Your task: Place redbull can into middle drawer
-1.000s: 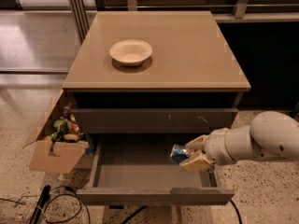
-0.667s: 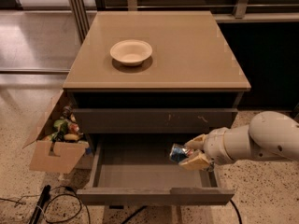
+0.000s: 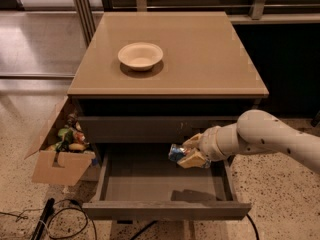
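Note:
The redbull can [image 3: 176, 152] is a small blue-and-silver can held in my gripper [image 3: 186, 153], whose cream fingers are shut on it. The gripper hangs above the right part of the open middle drawer [image 3: 165, 184], a little above its flat grey floor. The white arm [image 3: 270, 136] reaches in from the right. The drawer is pulled out towards me, its plain front at the bottom of the view. Above it is the closed drawer front with white scratches [image 3: 150, 129].
A cream round bowl [image 3: 140, 55] sits on the tan cabinet top [image 3: 200, 54]. A cardboard box [image 3: 57, 151] with several items stands on the floor to the left of the cabinet. Black cables [image 3: 55, 219] lie at the lower left.
The arm and gripper with the can have moved to the left; the can stays above the open drawer.

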Controlling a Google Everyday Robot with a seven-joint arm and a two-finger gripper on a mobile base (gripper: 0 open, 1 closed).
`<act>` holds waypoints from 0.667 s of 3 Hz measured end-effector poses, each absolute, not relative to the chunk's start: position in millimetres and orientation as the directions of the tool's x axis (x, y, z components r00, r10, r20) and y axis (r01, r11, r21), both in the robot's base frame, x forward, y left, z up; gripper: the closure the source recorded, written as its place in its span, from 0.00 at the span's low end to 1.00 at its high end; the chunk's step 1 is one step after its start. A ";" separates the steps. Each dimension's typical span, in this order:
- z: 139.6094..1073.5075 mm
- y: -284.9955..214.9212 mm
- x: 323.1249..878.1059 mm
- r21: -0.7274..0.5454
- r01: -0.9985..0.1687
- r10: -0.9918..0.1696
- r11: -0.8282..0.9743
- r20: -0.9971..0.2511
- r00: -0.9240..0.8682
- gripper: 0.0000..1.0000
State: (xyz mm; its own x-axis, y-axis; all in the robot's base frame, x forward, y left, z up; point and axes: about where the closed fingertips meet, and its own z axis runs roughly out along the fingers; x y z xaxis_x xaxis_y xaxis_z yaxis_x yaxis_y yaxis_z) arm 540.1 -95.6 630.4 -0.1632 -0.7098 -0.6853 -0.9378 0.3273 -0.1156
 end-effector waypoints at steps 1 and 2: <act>626.4 -93.3 543.0 -0.110 -0.939 -0.708 0.325 -0.687 -0.164 1.00; 615.1 -85.8 538.2 -0.080 -0.945 -0.704 0.318 -0.687 -0.179 1.00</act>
